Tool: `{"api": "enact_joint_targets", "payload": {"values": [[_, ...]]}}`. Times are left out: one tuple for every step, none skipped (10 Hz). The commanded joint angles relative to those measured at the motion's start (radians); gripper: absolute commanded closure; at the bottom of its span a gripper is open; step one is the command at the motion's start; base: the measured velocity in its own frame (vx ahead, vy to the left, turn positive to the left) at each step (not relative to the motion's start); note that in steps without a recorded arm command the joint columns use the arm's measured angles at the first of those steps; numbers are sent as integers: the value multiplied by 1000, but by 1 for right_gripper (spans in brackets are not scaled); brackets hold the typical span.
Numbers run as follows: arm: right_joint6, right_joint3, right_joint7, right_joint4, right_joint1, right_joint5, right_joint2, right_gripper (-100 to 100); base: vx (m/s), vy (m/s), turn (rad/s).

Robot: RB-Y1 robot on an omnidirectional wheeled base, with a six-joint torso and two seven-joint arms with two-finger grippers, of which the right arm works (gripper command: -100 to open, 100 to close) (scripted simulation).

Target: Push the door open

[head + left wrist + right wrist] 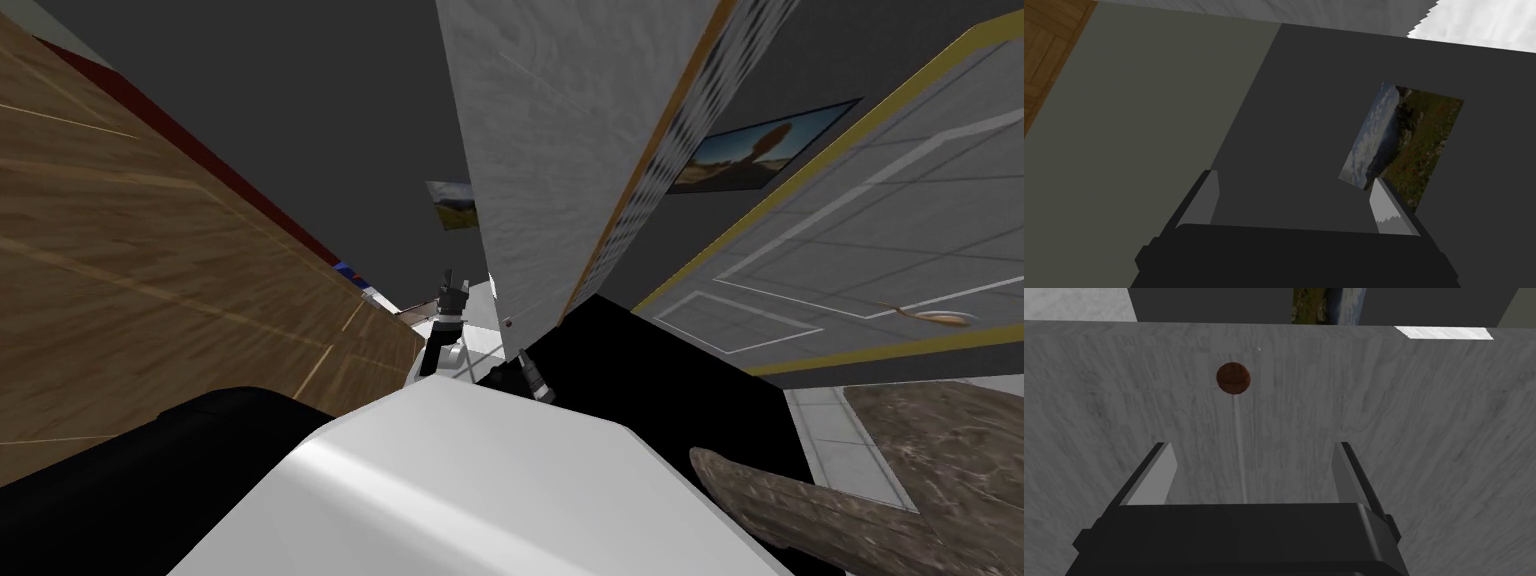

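The door is a pale grey wood-grain panel that rises just ahead of me, its patterned edge turned to the right. A small round brown knob sits on its face. My right gripper is open and points straight at that face, close to it, with the knob a little beyond and to one side of the fingertips. In the head view the right gripper is low by the door's near corner. My left gripper is raised beside the door, open and holding nothing.
A second grey panelled door with a yellow frame and a lever handle stands to the right. A black area lies past the first door's edge. A tall wood-grain surface stands on the left, and a rough brown mat lies at lower right.
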Motion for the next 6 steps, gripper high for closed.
{"api": "enact_joint_targets", "payload": {"values": [[-2, 23, -7, 28, -8, 0, -6, -100, 191, -63, 58], [-5, 38, -10, 46, -12, 0, -9, -100, 180, -36, 55], [-7, 48, -12, 58, -15, 0, -12, -100, 195, -64, 29], [-10, 40, -12, 60, -19, -1, -7, -100, 90, -36, 11], [-3, 32, -16, 75, -33, -2, 6, -100, 112, 64, 57], [-1, 29, -17, 79, -37, -2, 10, -100, 137, 132, 41]]}}
